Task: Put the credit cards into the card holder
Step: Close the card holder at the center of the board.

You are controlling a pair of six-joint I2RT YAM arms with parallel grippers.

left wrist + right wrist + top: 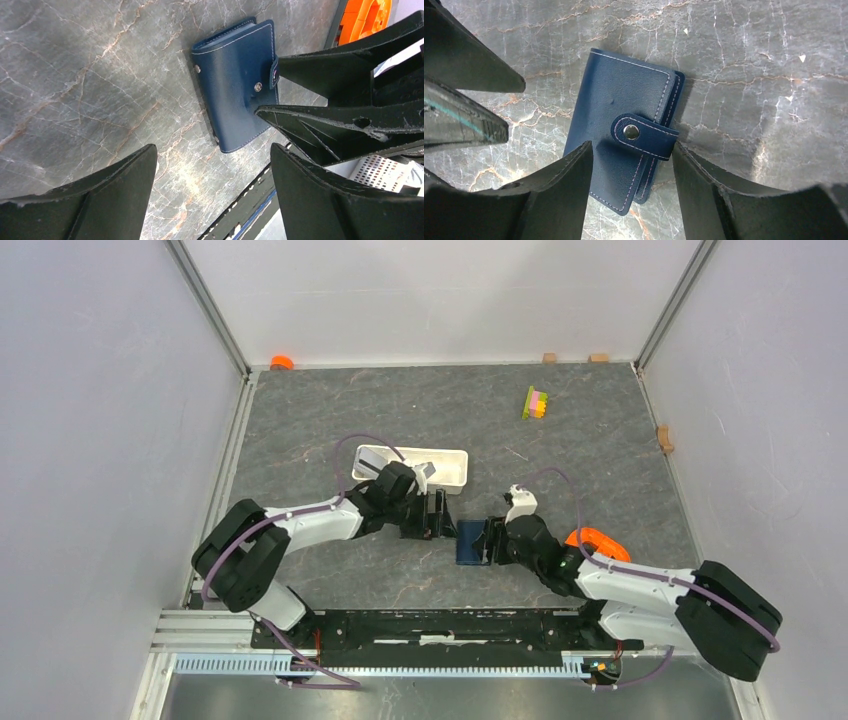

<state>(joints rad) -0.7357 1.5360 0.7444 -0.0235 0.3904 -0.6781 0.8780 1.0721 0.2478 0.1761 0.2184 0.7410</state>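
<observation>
Up close, the right gripper (633, 150) stands open, its black fingers (554, 200) spread either side of the snap strap (644, 135) on the card holder (619, 95), which lies shut and flat directly beneath it. Likely step: unfastening; next, pinch the strap and peel it off its round metal stud (631, 131). Smooth navy leather-like cover, pale stitching. Just beyond, the left gripper (214, 150) also gapes, empty. Marbled grey tabletop (749, 75) surrounds them. Cards visible in the white tray.

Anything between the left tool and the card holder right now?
No. Left wrist view shows only bare table between the left tool and the closed card holder.
</observation>
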